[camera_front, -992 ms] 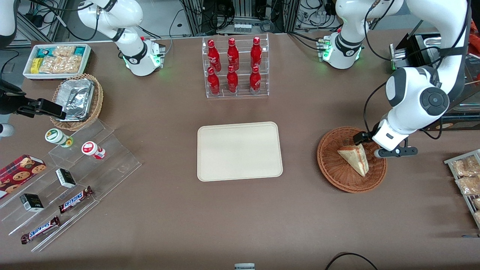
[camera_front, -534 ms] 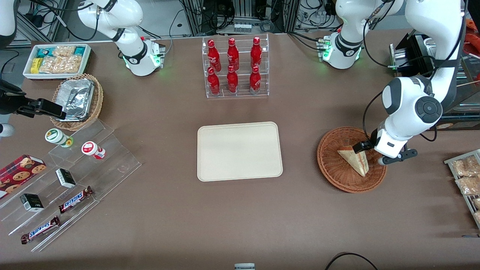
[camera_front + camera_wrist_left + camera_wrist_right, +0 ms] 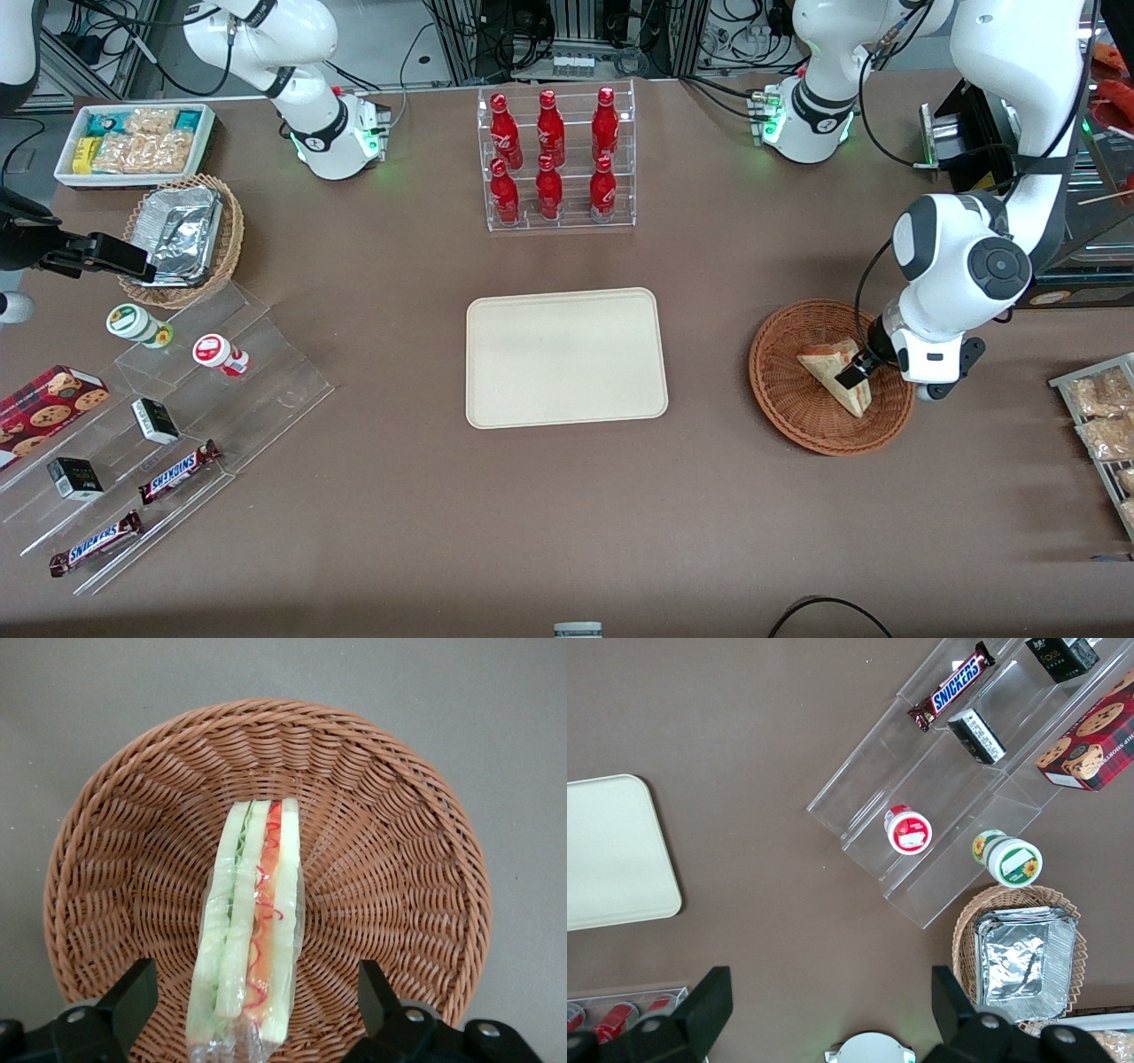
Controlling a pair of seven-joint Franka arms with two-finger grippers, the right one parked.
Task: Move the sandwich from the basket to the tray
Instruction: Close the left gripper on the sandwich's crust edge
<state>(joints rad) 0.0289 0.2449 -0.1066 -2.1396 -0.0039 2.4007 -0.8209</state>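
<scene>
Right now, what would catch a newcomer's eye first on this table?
Probably the open tool poised over the sandwich, its fingers either side of the wedge lying in the basket toward the working arm's end. Next, the bare tray at the table's middle, and the red bottles racked farther from the camera.

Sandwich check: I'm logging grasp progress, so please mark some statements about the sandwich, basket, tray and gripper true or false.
1. The sandwich lies in the basket. True.
2. The gripper is shut on the sandwich. False: its fingers stand open on either side of it, apart.
3. The tray holds nothing. True.
4. The sandwich lies flat on its bread face. False: it rests with its filling edge facing up.
5. The gripper hovers over the tray. False: it is over the basket.
</scene>
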